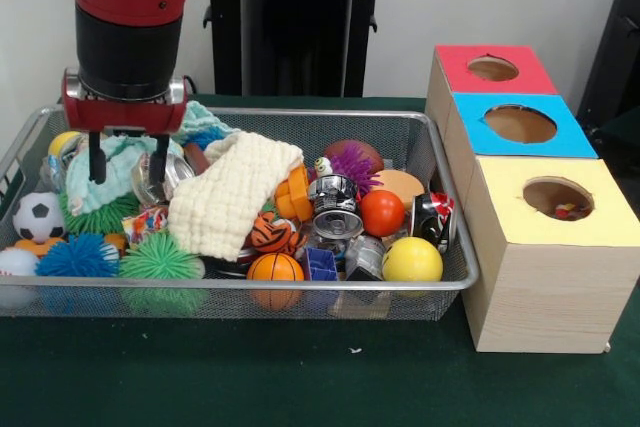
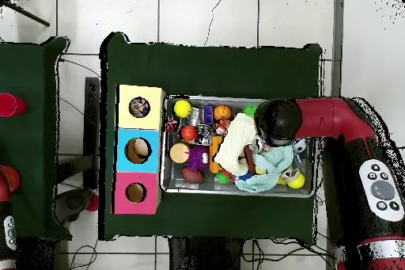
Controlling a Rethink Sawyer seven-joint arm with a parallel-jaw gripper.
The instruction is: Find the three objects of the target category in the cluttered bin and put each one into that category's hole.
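Note:
The wire-mesh bin (image 1: 250,285) is full of toys, cans and cloths; it also shows in the overhead view (image 2: 237,192). My gripper (image 1: 126,162) hangs open and empty over the bin's left part, its fingers (image 1: 97,159) just above the mint-green towel (image 1: 112,175) and a can. A small patch of confetti-print cloth (image 1: 146,221) peeks out between the cream waffle cloth (image 1: 235,192) and a green spiky ball (image 1: 158,259). Something with a colourful print lies inside the yellow box's hole (image 1: 568,211). In the overhead view the arm (image 2: 277,120) hides the gripper.
Three wooden boxes stand beside the bin: red-topped (image 1: 530,72), blue-topped (image 1: 565,137), yellow-topped (image 1: 520,217). The bin holds balls, including an orange basketball (image 1: 275,267), a yellow ball (image 1: 411,260) and a soccer ball (image 1: 38,215), plus cans (image 1: 336,209).

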